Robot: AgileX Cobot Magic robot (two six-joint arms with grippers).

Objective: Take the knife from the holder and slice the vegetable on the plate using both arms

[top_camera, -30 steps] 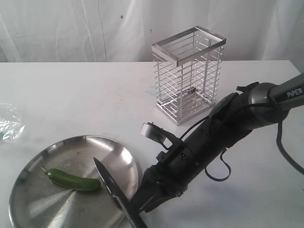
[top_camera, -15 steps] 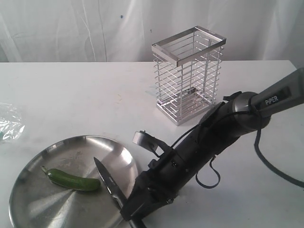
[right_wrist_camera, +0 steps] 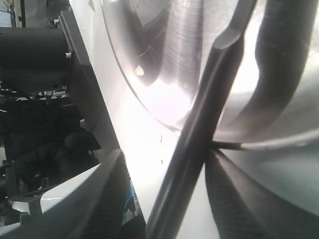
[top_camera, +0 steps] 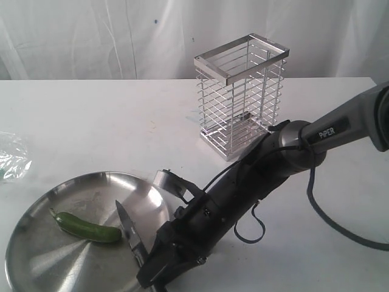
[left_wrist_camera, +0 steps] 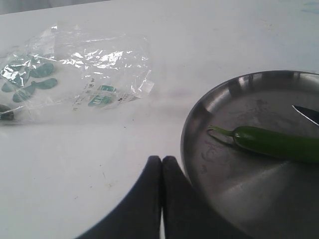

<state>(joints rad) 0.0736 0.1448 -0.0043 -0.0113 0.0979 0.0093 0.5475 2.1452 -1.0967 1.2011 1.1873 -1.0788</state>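
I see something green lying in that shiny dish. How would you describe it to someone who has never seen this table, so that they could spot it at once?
Start at the big round steel plate at the near left of the white table. On it, left of the dark knife blade, lies the vegetable: small, slender, glossy green, with a thin stem. It is the only green thing on the plate.

White lettering "PIPER" stands on the right arm (top_camera: 328,131), beside the wire holder (top_camera: 241,95). Print on the plastic bag (left_wrist_camera: 75,74) is too small to read.
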